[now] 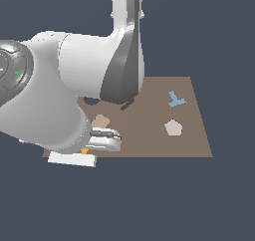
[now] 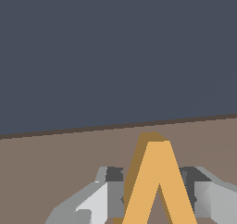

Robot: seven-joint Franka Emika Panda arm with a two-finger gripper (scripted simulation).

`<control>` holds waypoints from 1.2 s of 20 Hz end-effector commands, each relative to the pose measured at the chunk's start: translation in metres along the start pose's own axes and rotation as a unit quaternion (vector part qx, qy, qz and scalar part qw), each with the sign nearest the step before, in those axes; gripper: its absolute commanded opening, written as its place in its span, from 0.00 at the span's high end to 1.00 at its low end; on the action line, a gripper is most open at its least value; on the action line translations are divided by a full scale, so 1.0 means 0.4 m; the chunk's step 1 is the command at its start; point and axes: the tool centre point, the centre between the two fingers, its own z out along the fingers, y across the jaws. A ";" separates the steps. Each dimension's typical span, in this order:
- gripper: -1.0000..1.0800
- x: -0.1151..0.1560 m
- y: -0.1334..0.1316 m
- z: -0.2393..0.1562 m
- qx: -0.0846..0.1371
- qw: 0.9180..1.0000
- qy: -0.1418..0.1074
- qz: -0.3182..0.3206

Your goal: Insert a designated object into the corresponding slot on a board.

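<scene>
Gripping the orange V-shaped piece (image 2: 157, 186) between its fingers (image 2: 99, 200), end effector (image 2: 155, 197) low over the brown board (image 1: 164, 145), arm hiding much of it, tan rounded square (image 1: 101, 120), grey pentagon (image 1: 173, 128), dark slot (image 1: 126, 105), light-blue Y-shaped piece (image 1: 175, 99) beyond, no writing visible.

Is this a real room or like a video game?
Likely a computer simulation, not a real room. A flat brown board floats in plain dark-blue emptiness, and the orange V-shaped piece between the end effector's fingers has smooth, blocky, untextured surfaces.

No text, label, brand, number or sign can be read in either view, on the board (image 1: 149, 135), the pieces or the arm
</scene>
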 end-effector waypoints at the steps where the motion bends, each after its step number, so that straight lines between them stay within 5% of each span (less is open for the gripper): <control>1: 1.00 0.001 -0.031 -0.002 0.000 0.998 0.000 -0.057; 7: 1.00 -0.012 -0.105 -0.005 0.000 0.981 0.001 -0.192; 12: 1.00 -0.040 -0.164 -0.007 0.000 0.952 0.001 -0.306; 18: 1.00 -0.092 -0.225 -0.010 0.000 0.899 0.001 -0.439; 24: 1.00 -0.159 -0.268 -0.013 0.000 0.828 0.001 -0.561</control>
